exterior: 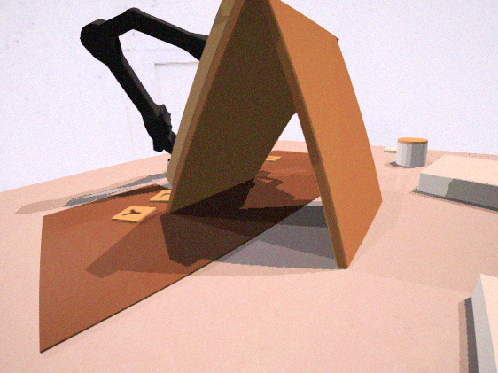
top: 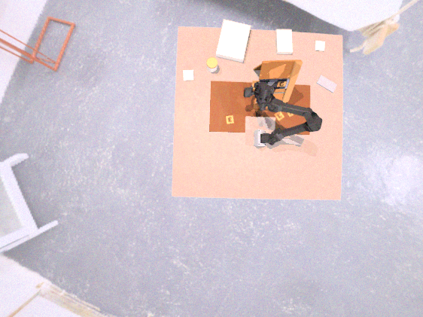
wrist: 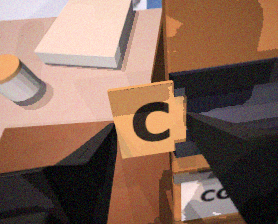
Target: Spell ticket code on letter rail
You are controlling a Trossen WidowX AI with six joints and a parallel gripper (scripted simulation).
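Observation:
My gripper [wrist: 150, 122] is shut on the C tile [wrist: 153, 120]. The tile's right edge is at the left, open end of the dark rail [wrist: 220, 90], and the rail's lips overlap its right corners. The rail is on the leaning wooden board [top: 280, 68] [exterior: 310, 85] [wrist: 215, 30]. A letter tile [top: 281, 83] sits toward the rail's right end, its letter unclear. The ticket [wrist: 190, 197] below the rail shows "CO"; a finger hides the rest. Loose tiles are a Y tile [exterior: 133, 213], a partly hidden tile [exterior: 160, 196] beside it, and one [top: 229, 120] [exterior: 273, 159] at the left.
The loose tiles lie on a brown mat [top: 222, 99] [exterior: 66, 284]. A yellow-topped jar [top: 212, 64] [exterior: 412, 152] [wrist: 20, 82] and a large white block [top: 234, 40] [wrist: 87, 32] stand at the back left. A smaller white block [top: 284, 41] stands behind the board.

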